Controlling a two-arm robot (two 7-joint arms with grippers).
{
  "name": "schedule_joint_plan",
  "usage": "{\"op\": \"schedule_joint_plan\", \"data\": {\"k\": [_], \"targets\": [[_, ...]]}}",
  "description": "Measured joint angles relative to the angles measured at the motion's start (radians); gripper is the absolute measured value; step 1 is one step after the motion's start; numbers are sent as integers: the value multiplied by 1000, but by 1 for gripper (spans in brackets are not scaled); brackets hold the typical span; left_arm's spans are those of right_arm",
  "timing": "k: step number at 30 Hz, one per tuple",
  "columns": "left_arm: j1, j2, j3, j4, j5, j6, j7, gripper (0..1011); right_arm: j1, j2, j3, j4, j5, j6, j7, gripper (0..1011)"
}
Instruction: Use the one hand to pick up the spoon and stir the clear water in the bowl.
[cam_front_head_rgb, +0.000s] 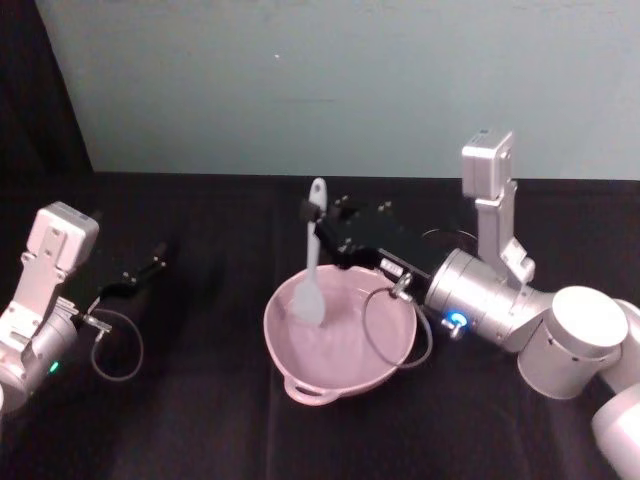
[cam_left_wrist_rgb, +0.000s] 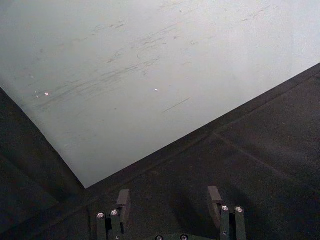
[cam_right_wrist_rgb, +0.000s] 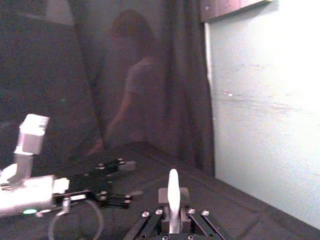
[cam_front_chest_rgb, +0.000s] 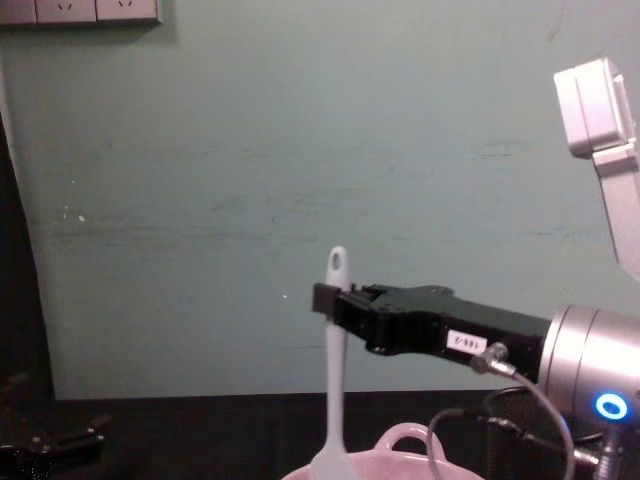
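A pale teal wall (cam_front_head_rgb: 300, 80) fills the upper half of the head view, and below it a desk (cam_front_head_rgb: 180, 420) draped in black cloth runs across the whole lower half. The silver right arm (cam_front_head_rgb: 500, 310) comes in from the lower right of that view and reaches toward the centre; a blue light glows on its wrist.

The pale pink bowl (cam_front_head_rgb: 350, 365) sits on the desk just below the centre of the head view, with its small loop handle on the near rim, toward the bottom edge. In the chest view only its rim (cam_front_chest_rgb: 400, 440) shows, at the bottom centre.

The right gripper (cam_front_head_rgb: 314, 222) is level above the far rim of the bowl, just above the centre of the head view, clamped on the upper handle of the spoon. In the chest view it (cam_front_chest_rgb: 330, 298) reaches in from the right.

The left gripper (cam_front_head_rgb: 150, 262) lies low over the desk at the middle left of the head view, well apart from the bowl. In the left wrist view its fingers (cam_left_wrist_rgb: 122, 200) stand apart with nothing between them.

The white spoon (cam_front_head_rgb: 311, 265) stands nearly upright, its holed end on top and its flat head down inside the bowl near the left wall. Whether the head touches water cannot be told.

A thin grey cable (cam_front_head_rgb: 375, 340) loops from the right wrist over the right side of the bowl.
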Motion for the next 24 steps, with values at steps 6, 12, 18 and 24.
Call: {"op": "schedule_joint_plan", "data": {"k": [6,12,18,24], "targets": [[0,0,0,0,0,0,0,1005,13,7,27,20,-7,-7,-22,120],[0,0,0,0,0,0,0,1005,-7,37,58,1,-10,-6,-37,120],[0,0,0,0,0,0,0,1005,-46,72,76,-47,-18,5,-47,120],[0,0,0,0,0,0,0,1005,-87,100,72,-111,-38,15,-51,119]]}}
